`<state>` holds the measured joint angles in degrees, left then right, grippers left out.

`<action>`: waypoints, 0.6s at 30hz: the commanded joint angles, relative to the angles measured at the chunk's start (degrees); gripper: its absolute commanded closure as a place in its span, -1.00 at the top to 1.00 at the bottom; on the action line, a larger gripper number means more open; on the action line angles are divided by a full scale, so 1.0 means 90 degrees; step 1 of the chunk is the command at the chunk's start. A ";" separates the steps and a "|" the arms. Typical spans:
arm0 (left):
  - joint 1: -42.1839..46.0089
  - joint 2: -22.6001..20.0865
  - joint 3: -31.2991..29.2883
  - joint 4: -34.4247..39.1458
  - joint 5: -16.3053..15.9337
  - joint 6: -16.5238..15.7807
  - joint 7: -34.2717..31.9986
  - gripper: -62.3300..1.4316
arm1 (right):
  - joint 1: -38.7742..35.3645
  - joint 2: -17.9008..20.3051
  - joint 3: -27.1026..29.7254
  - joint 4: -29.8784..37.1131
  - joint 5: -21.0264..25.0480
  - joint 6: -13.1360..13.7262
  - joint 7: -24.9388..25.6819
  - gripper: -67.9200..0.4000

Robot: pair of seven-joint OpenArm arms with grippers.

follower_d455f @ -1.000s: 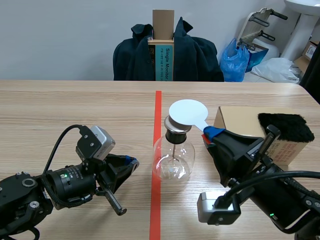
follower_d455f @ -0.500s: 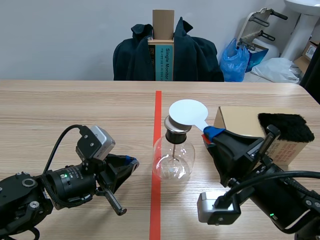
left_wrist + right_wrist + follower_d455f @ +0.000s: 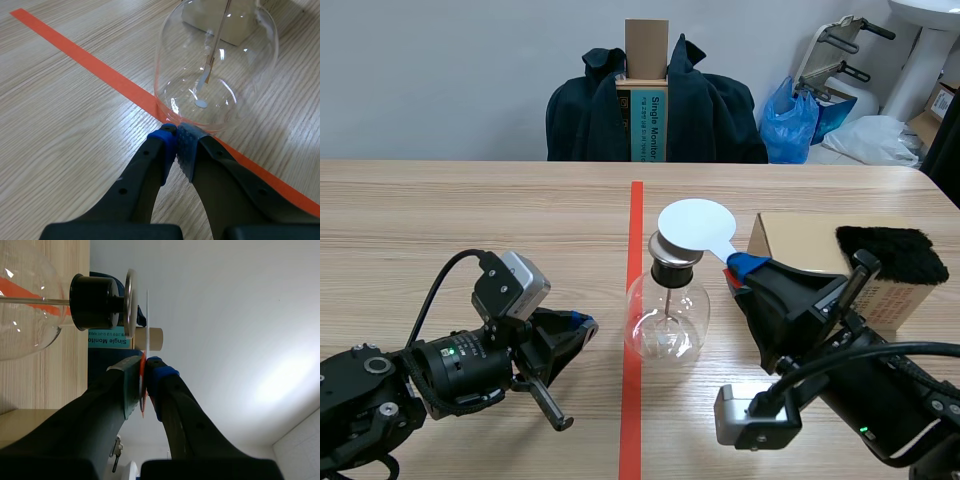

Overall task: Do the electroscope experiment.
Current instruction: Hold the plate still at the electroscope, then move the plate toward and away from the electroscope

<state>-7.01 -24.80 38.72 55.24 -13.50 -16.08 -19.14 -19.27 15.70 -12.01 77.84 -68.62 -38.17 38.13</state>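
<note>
Electroscope (image 3: 666, 310) in the middle of the table; right gripper (image 3: 738, 268) pinches a white paddle (image 3: 698, 226), disc just above its cap; left gripper (image 3: 582, 322) closed, empty, beside its base.

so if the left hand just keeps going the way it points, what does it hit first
Most likely the glass flask: its round belly sits right ahead of the left hand.

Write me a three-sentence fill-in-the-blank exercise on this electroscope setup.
1. The right gripper holds the white paddle above the flask; the left gripper holds ___.
2. The left gripper's fingers are ___, beside the flask's base.
3. The black fur lies on the ___ box.
Missing words: nothing; shut; cardboard.
</note>
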 commanded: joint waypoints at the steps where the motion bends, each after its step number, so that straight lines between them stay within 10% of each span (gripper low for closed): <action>1: -0.0053 0.0002 -0.0041 0.0117 -0.0044 0.0012 -0.0087 -0.89 | 0.0024 0.0034 0.0051 0.0136 0.0051 -0.0049 -0.0002 -0.96; 18: -0.0053 0.0002 -0.0041 0.0117 -0.0044 0.0012 -0.0087 -0.89 | 0.0022 0.0036 0.0053 0.0136 0.0053 -0.0049 -0.2113 -0.96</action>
<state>-7.01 -24.80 38.72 55.24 -13.50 -16.08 -19.14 -19.27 15.70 -12.01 77.84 -68.58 -38.15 19.51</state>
